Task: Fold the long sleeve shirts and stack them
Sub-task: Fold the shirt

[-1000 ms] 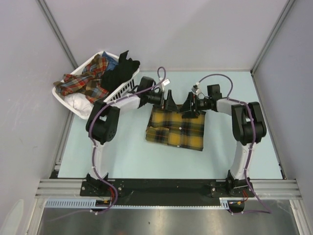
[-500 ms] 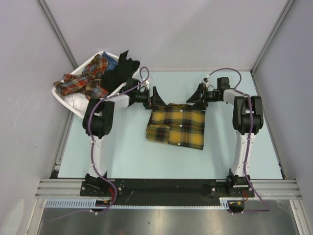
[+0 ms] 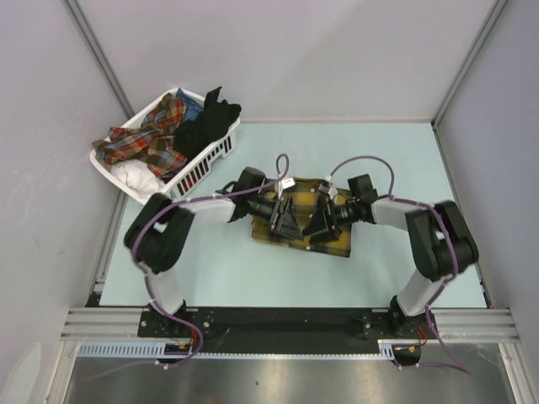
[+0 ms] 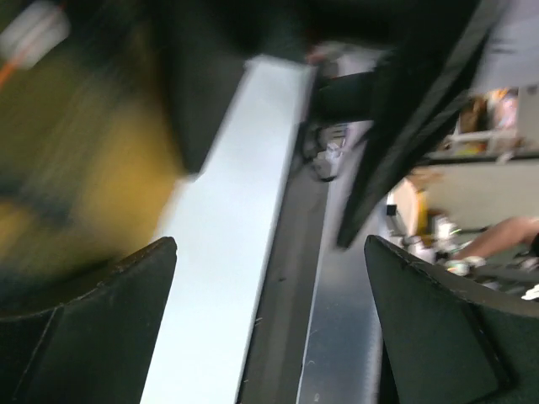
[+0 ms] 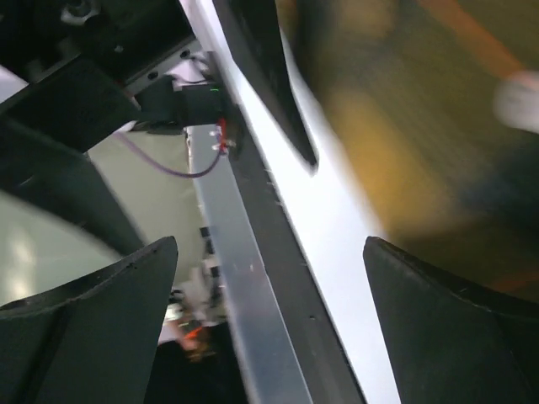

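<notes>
The plaid shirt (image 3: 341, 244), mustard yellow and black, lies folded into a rough rectangle flat on the pale blue counter (image 3: 210, 269), about in its middle and straight ahead of the gap between the two arm bases. Both arms reach in over it from either side and hide most of its top and middle; its near edge and near right corner show clear.

The left fingers (image 3: 285, 221) stand over the left half of the shirt, spread wide and holding nothing. The right fingers (image 3: 319, 222) stand over the right half of the shirt, just beside the left pair, likewise spread wide and empty. From above I cannot tell whether either pair touches the cloth.

Both wrist views are blurred. In the left one, a dark finger (image 4: 84, 337) sits at each lower corner with an open gap between, and the shirt (image 4: 76, 168) is a yellow smear at the left. In the right one, the same wide gap shows between the fingers (image 5: 93, 328), with the shirt (image 5: 404, 135) a yellow smear at the upper right.

A white slatted basket (image 3: 215, 156) sits well apart from the shirt, to its far left. It holds red plaid cloth (image 3: 143, 143), black cloth (image 3: 206, 122) and white cloth (image 3: 135, 175).
</notes>
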Controlling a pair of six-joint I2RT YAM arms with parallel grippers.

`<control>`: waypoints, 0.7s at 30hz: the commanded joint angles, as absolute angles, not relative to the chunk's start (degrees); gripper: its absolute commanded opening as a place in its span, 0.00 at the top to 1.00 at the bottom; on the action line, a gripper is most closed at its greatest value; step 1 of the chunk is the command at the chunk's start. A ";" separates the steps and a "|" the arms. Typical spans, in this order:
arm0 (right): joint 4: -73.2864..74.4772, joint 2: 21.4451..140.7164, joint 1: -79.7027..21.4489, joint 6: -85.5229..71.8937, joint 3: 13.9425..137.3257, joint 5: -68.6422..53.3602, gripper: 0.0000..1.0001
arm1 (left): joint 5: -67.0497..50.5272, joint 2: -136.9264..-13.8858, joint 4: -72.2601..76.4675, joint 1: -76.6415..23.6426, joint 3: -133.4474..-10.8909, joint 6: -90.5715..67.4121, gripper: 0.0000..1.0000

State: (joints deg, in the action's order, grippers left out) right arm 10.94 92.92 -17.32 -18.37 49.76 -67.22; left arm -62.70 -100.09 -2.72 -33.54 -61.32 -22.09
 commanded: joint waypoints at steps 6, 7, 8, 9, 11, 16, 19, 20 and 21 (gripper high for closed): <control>13.16 115.31 -7.04 -9.85 51.74 -64.86 0.07 | -58.62 -116.28 7.85 -18.31 -49.83 -30.43 0.01; 15.18 113.14 -6.60 -9.15 52.64 -65.99 0.08 | -58.36 -116.02 4.52 -17.50 -51.05 -24.75 0.00; 19.38 110.33 -6.24 -7.14 53.34 -66.18 0.08 | -58.10 -114.71 -3.96 -17.14 -54.28 -21.39 0.01; 21.16 107.43 -5.72 -6.68 53.78 -66.44 0.08 | -58.10 -113.31 -7.17 -17.14 -55.97 -18.31 0.01; 23.11 97.50 -4.66 -7.72 53.44 -67.15 0.08 | -57.57 -108.40 -15.59 -17.93 -60.87 -10.40 0.00; 16.18 78.16 7.89 -21.79 44.50 -59.71 0.19 | -31.40 -100.47 -29.35 -29.51 -75.39 9.10 0.01; 16.34 71.29 13.26 -23.03 39.66 -52.66 0.41 | -17.54 -101.77 -29.09 -39.70 -82.25 13.34 0.01; 17.04 70.50 13.62 -22.59 39.20 -51.08 0.46 | -16.10 -102.73 -29.09 -43.38 -85.75 13.79 0.01; 18.36 70.66 14.06 -21.72 38.94 -47.76 0.51 | -14.69 -105.27 -28.83 -45.07 -87.43 13.89 0.01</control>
State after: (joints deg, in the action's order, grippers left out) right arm 15.51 70.87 12.58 -19.44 43.18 -59.16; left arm -31.83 -104.40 -24.64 -34.98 -80.34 3.29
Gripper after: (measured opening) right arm 0.568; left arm 0.993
